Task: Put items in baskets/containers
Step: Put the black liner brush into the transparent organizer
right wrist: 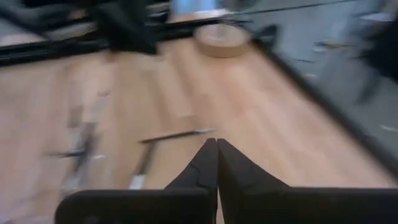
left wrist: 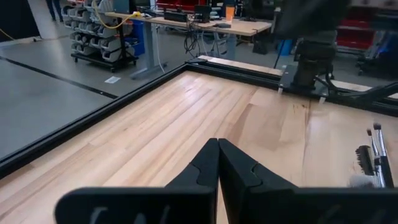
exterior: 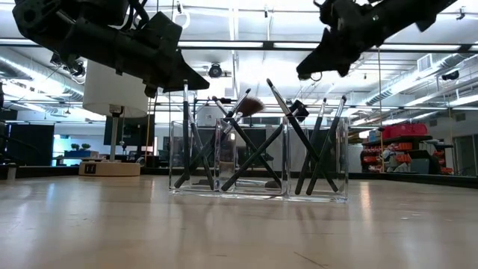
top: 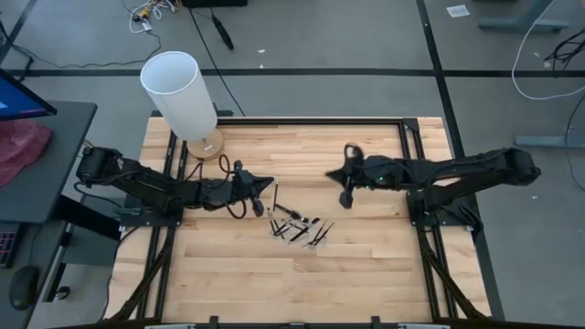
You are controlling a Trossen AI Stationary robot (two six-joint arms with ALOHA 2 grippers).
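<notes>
1. On the wooden bench (top: 366, 265), near its middle: a low clear holder (exterior: 258, 158) split into compartments, upright, carrying thin black makeup brushes (exterior: 246, 146) that lean and cross one another inside it.
2. In the holder's compartment toward the left arm: one more brush (top: 275, 197), standing, leaning out toward the back.
3. Above the bench, just left of the holder: left end effector (top: 266, 183), clenched, fingers (left wrist: 217, 171) pressed together with nothing between them, not touching any brush.
4. Farther right, well above the wood and apart from the holder: right end effector (top: 346, 196), likewise clenched and empty, fingers (right wrist: 214, 168) meeting at the tips.
5. Ahead of the right fingers in the right wrist view: a dark stick rising out of the holder, probably a brush, too blurred to be sure.
6. At the far left corner: a tall white cylinder (top: 179, 91) on a round wooden base (top: 208, 144).
</notes>
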